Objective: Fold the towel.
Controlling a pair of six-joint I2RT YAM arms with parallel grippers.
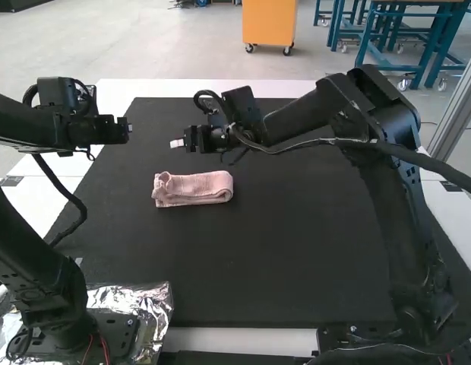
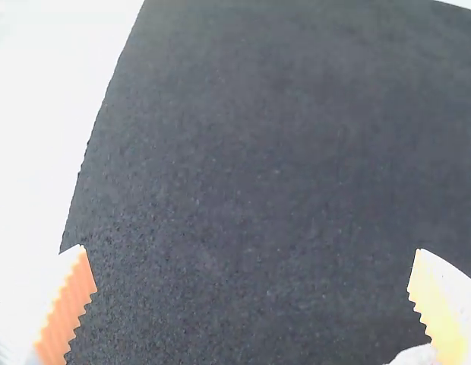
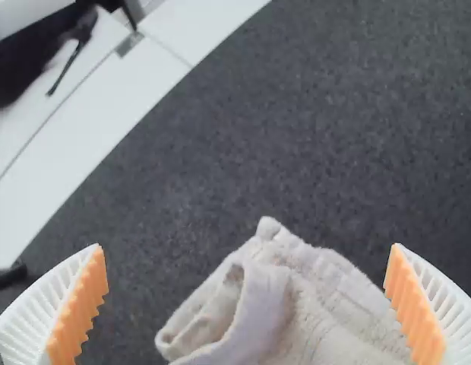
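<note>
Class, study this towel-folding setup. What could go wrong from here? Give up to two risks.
The towel lies as a narrow folded bundle with its layers gaping at one end; closing the open right gripper there might catch only some layers and pull the fold loose.

The left gripper, also open, faces the right one across a small gap, so they could bump if both went for the towel.

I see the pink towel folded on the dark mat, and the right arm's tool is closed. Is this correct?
Not quite: the right arm's tool is open, with its two fingers wide apart, as the right wrist view shows. The pink towel does lie folded on the dark mat.
</note>
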